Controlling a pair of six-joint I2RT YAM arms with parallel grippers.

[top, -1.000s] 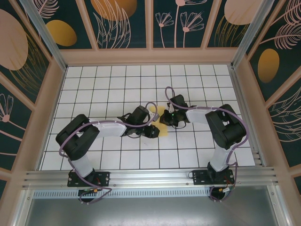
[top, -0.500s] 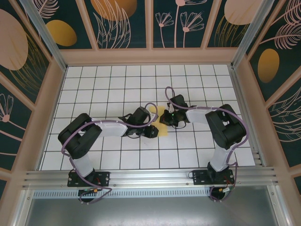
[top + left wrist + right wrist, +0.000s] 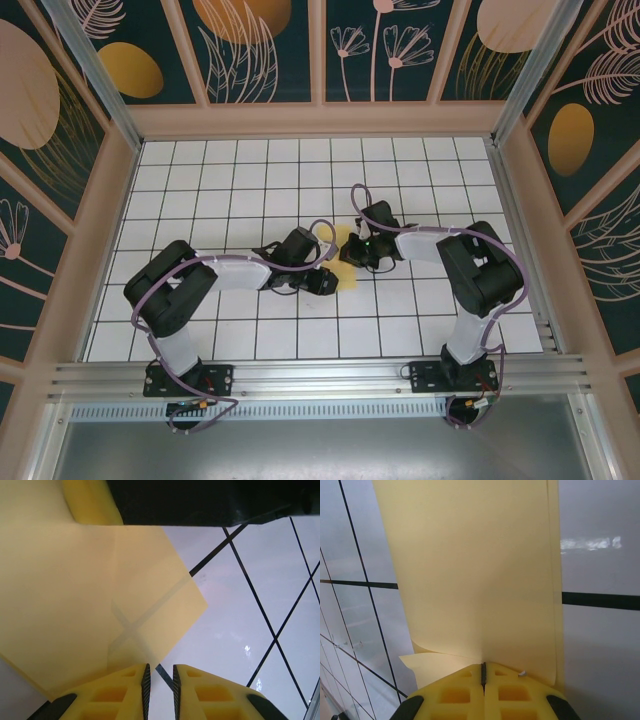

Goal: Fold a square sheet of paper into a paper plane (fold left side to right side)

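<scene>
The square sheet of paper [image 3: 343, 237], thin and yellow, lies partly folded between the two grippers at the table's middle. My right gripper [image 3: 350, 252] is shut on one edge of it. In the right wrist view the sheet [image 3: 470, 570] rises curved from the closed jaws [image 3: 483, 669], a lower layer showing at the left. My left gripper [image 3: 328, 283] hovers at the paper's near corner. In the left wrist view its jaws [image 3: 159, 672] stand a narrow gap apart, with a table grid line showing between them, and the paper [image 3: 75, 595] spreads up and to the left.
The white gridded table [image 3: 250, 180] has free room all round the arms. Wooden walls [image 3: 100, 240] fence it on three sides. In the left wrist view the right gripper's dark body [image 3: 200, 500] is close above the paper.
The left arm has shifted very slightly; the paper and the right arm have stayed in place.
</scene>
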